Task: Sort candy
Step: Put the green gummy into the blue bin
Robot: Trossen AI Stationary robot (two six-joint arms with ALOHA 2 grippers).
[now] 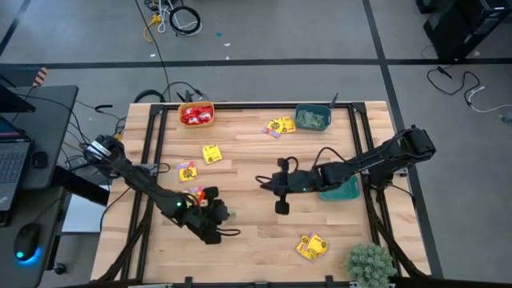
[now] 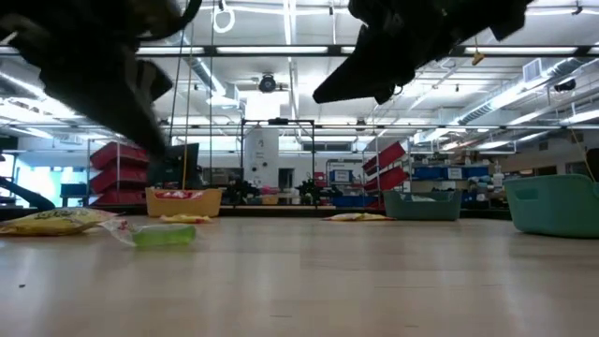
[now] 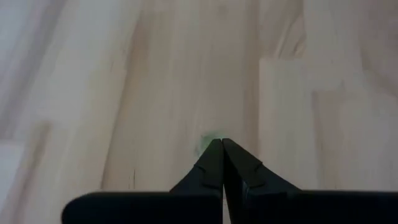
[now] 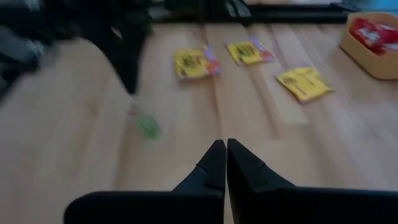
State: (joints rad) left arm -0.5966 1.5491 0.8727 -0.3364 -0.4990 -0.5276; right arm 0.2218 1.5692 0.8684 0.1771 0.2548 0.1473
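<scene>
Two grippers are at work over the wooden worktop [image 1: 256, 232]. The left gripper [image 3: 221, 144] sits low at the near-left part of the worktop, its fingers pressed together above a small pale green candy [image 3: 207, 142] whose edge shows just past the fingertips in the left wrist view. The low, steep approach suits a flat packet that lies on the boards and offers only a thin edge. The low view shows the green packet lying on the surface.

The right gripper [image 4: 221, 149] hangs over the middle of the worktop, fingers pressed together and holding nothing, apparently waiting clear of the left arm's working area.

Around the left gripper, several yellow candy packets [image 1: 211, 154] lie loose on the boards, with more near the far edge and one group near the front right. The orange bowl [image 1: 196, 114] at the far edge holds red candy [image 1: 197, 118]. A teal bowl [image 1: 312, 118] further along that edge holds greenish pieces, so it is the likely destination. A second teal bowl [image 1: 340, 190] stands beneath the right arm.
</scene>
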